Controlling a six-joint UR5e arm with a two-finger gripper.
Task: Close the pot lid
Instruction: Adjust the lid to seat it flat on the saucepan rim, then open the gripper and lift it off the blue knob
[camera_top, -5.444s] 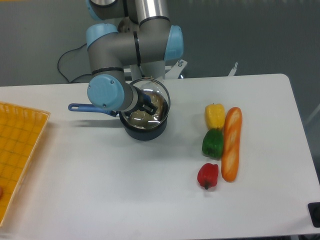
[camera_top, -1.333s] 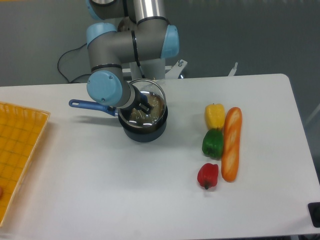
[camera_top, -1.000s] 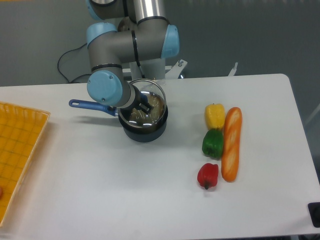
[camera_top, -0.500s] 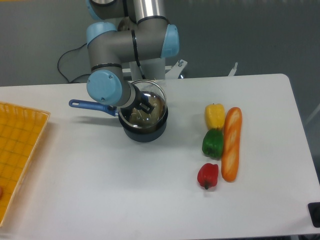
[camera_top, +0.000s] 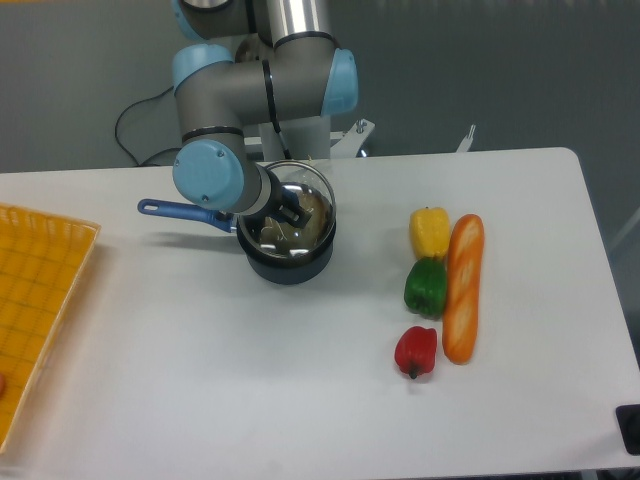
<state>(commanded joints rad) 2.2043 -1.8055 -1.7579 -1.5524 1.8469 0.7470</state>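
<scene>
reaching down from the column at 12 o'clock, the ur5e arm (camera_top: 262, 90) folds at its blue-capped joints, its round wrist cap facing the camera just left of the pot (camera_top: 288, 258). the gripper (camera_top: 291, 210) sits over the pot's mouth, dark fingers (camera_top: 297, 214) seen above the glass around the blue knob; whether they clench it or have let go cannot be told. the pot lid (camera_top: 290, 212) rests over the pot, slightly tilted, its far rim higher at 12 o'clock, so it looks not quite seated. the pot stands on the white table (camera_top: 300, 400), its blue handle (camera_top: 178, 212) pointing to 9 o'clock. compared with five seconds ago, the lid has shifted a little left and sunk lower; over the last second almost nothing has changed. at 3 o'clock of the pot lie a yellow pepper (camera_top: 429, 231), a green pepper (camera_top: 426, 286), a red pepper (camera_top: 416, 350) and a bread loaf (camera_top: 463, 287). an orange tray (camera_top: 35, 300) sits at 9 o'clock.
</scene>
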